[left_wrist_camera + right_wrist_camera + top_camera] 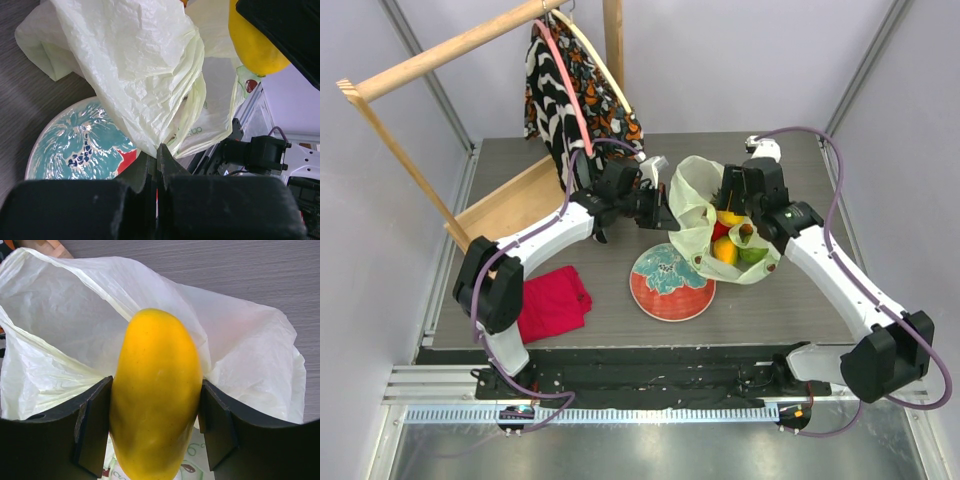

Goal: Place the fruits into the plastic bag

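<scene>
Green print on the bag (698, 195) is too creased to read. The left claw (156, 162), pressed together, pinches the bag's edge. The right claw (155, 405) grips a mango (156, 355) over its mouth. Other fruits (735, 248) lie inside, a plate (665, 290) sits just beside it, and the tabletop's (800, 165) far edge is well behind.

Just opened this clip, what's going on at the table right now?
The left gripper is shut on an edge of the plastic bag, holding it up. The right gripper grips a yellow mango over the bag's mouth, not yet released. Several fruits already lie in the bag, and the red plate next to it shows none on its visible part.
</scene>
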`<state>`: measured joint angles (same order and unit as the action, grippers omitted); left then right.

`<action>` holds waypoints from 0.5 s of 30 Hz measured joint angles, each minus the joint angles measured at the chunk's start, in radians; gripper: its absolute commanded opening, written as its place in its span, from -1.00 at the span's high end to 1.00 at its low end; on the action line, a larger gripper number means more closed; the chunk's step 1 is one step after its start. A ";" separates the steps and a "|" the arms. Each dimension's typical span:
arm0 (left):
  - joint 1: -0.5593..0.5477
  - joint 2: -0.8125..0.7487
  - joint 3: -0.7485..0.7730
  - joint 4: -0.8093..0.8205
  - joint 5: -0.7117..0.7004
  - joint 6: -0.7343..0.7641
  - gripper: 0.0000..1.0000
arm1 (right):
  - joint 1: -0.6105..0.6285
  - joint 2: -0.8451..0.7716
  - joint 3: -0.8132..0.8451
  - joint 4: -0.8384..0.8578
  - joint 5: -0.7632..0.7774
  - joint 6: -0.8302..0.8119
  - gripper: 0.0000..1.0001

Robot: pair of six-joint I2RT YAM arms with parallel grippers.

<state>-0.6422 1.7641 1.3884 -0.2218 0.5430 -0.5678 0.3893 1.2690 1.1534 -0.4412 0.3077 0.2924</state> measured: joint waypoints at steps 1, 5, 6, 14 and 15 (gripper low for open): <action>0.000 0.000 0.000 0.000 0.000 0.000 1.00 | 0.000 0.000 -0.002 0.002 0.000 -0.009 0.98; 0.000 0.000 0.000 0.000 0.000 0.000 1.00 | 0.000 0.000 -0.039 0.015 0.002 -0.051 0.98; 0.000 0.000 0.000 0.000 0.000 0.000 1.00 | 0.000 0.002 -0.045 0.011 0.003 -0.058 0.98; 0.000 0.000 0.000 0.000 0.000 0.001 1.00 | 0.000 0.109 -0.051 0.037 0.006 -0.113 0.92; 0.000 0.000 0.000 -0.001 0.000 0.001 1.00 | 0.000 0.129 -0.051 0.041 0.005 -0.119 0.91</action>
<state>-0.6422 1.7641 1.3884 -0.2226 0.5430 -0.5667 0.3897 1.3983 1.1027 -0.4000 0.3126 0.1734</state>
